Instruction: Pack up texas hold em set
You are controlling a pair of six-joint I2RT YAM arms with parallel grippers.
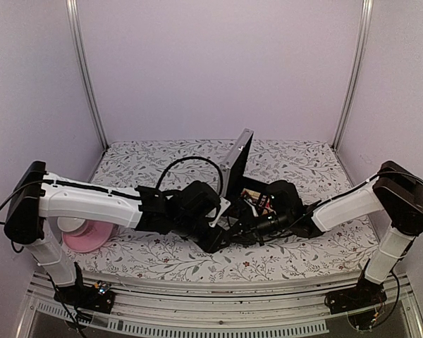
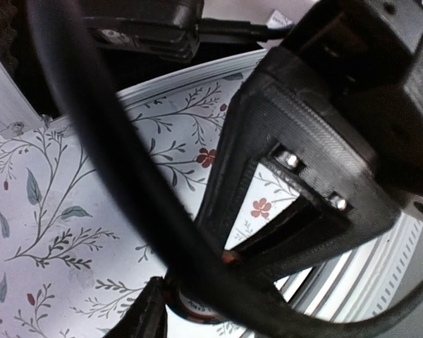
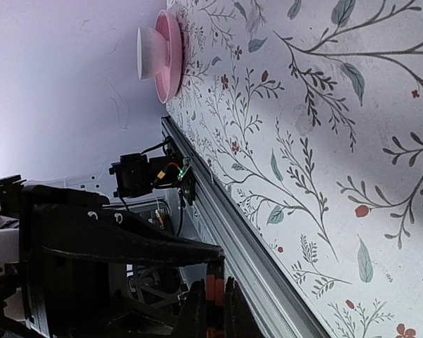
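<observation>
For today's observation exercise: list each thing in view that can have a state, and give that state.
Flat silver aluminium briefcase: open, lid raised.
White round bowl: resting on the pink round plate.
Right tool: shut.
Left tool: unclear, cable blocks view.

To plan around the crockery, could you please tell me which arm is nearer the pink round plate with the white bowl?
Left. The left arm passes over the pink round plate; the right arm reaches in from the opposite side.

Silver briefcase (image 1: 236, 160), open and black-lined, red-and-yellow card packs (image 1: 259, 200) inside.
</observation>
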